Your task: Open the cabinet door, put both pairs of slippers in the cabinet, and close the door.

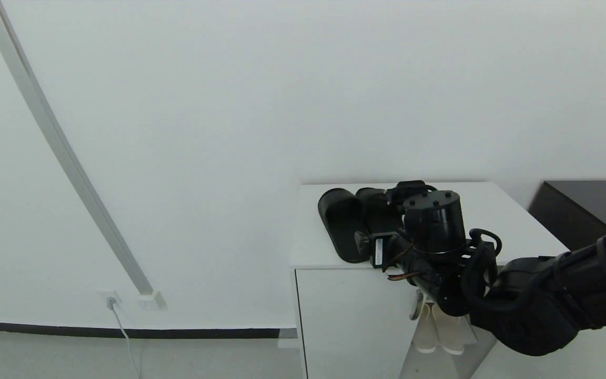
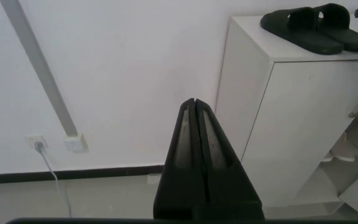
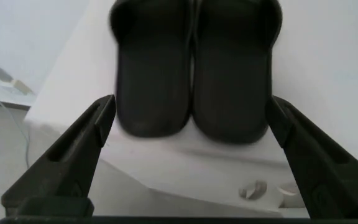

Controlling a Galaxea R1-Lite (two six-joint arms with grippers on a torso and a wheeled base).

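Starting with the head view: the black slippers (image 1: 341,223) lie side by side on top of the white cabinet (image 1: 497,210), toward its left side. The right arm (image 1: 434,231) hangs over that same top and covers part of the pair. Lower down the cabinet stands open on its right half, with the white slippers (image 1: 440,329) inside on a shelf, just under a metal handle (image 1: 417,305).

Over to the left wrist view, which adds the left pincer (image 2: 196,124): pressed together, gripping nothing, out before the wall and well apart from the cabinet. A wall socket (image 2: 37,144) sits low behind it.

Now the right wrist view, adding the close-up: the right pincer (image 3: 190,106) is spread wide. The black pair lies between its fingers (image 3: 73,158), whose tips are just beside the pair's outer edges.
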